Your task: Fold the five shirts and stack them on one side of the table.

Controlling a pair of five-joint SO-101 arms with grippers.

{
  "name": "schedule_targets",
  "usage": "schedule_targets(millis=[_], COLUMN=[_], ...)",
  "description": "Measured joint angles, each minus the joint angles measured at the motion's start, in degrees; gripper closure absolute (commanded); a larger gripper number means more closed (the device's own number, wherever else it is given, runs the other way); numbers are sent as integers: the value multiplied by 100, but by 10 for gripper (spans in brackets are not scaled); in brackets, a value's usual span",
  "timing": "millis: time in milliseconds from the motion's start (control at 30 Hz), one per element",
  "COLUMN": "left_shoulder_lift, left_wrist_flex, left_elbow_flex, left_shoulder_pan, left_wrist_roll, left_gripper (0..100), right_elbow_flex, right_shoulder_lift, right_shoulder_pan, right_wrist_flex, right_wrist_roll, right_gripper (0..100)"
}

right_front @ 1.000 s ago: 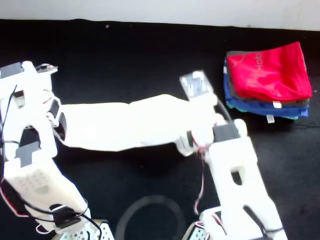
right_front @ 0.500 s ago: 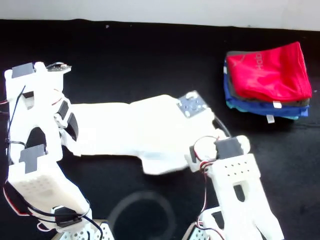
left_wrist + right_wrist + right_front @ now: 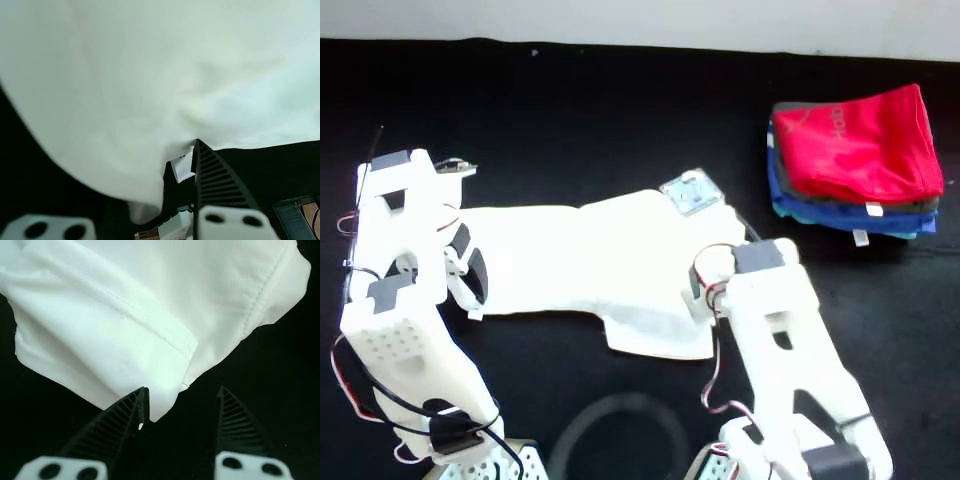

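A white shirt (image 3: 590, 265) lies spread across the middle of the black table (image 3: 600, 110). My left gripper (image 3: 470, 285) sits at its left edge. In the left wrist view the shirt (image 3: 150, 75) drapes over one finger and meets the tip of the other black finger (image 3: 212, 175), but the gripper is open. My right gripper (image 3: 182, 400) stands open just short of a hemmed corner of the shirt (image 3: 145, 315); in the high view it is at the shirt's right front (image 3: 705, 290). A folded stack topped by a red shirt (image 3: 860, 140) rests at the far right.
Blue, grey and teal folded shirts (image 3: 840, 212) lie under the red one. A grey ring (image 3: 620, 430) shows on the table between the two arm bases. The white wall's edge (image 3: 640, 20) runs along the back. Bare table lies behind the white shirt.
The shirt, stretched narrow between both grippers a second ago, now lies wider with a flap toward the front. The right gripper let go and drew back; the left arm shifted right.
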Motion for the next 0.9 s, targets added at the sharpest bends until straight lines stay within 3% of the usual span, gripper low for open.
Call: schedule_targets(millis=[533, 633, 767, 900], left_shoulder_lift=[9, 9, 9, 9], left_wrist_flex=[0, 0, 0, 0], left_elbow_flex=[-97, -97, -97, -97], left_shoulder_pan=[0, 0, 0, 0], left_wrist_roll=[0, 0, 0, 0], left_gripper=[811, 811, 811, 811], right_elbow_flex=[-695, -862, -888, -888], right_shoulder_lift=[1679, 1758, 1758, 1459], right_shoulder_pan=[-396, -396, -396, -369], right_wrist_flex=[-431, -431, -431, -431], right_wrist_roll=[0, 0, 0, 0], right_gripper=[871, 889, 991, 992])
